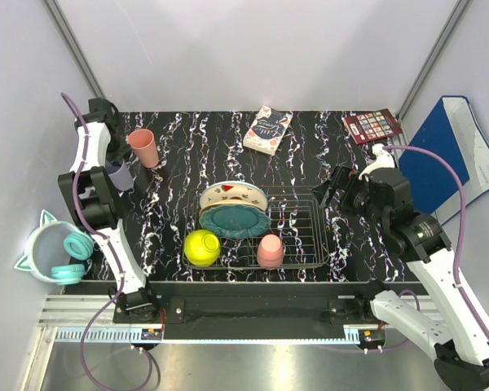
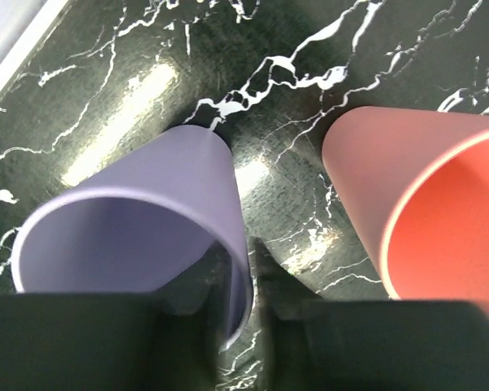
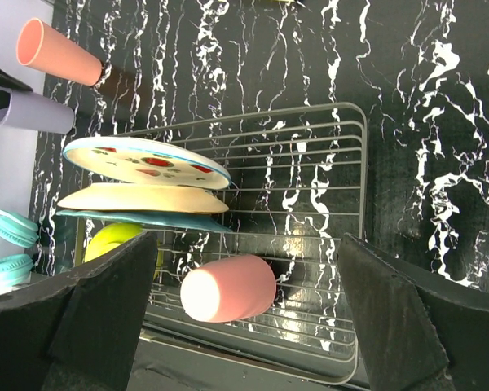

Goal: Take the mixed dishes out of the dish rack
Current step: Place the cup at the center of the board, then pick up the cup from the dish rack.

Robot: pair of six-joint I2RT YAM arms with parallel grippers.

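The dish rack (image 1: 301, 232) holds the white red-spotted plate (image 1: 232, 194), the peach plate (image 3: 138, 198), the teal plate (image 1: 235, 220), the yellow-green bowl (image 1: 201, 247) and an upturned salmon-pink cup (image 1: 270, 250). A second salmon-pink cup (image 1: 143, 147) stands on the table at the back left. My left gripper (image 2: 244, 301) is shut on the wall of the lilac cup (image 2: 138, 220), one finger inside and one outside, just beside that pink cup (image 2: 424, 212). My right gripper (image 3: 253, 318) is wide open above the rack's right end, with the upturned cup (image 3: 228, 289) showing between its fingers.
A pair of white cat-eared headphones (image 1: 53, 251) with teal ear cups sits left of the table. A book (image 1: 267, 129) and a red card (image 1: 373, 125) lie at the back. A blue folder (image 1: 444, 155) leans at the right. The black frame rail (image 1: 253, 308) runs along the near edge.
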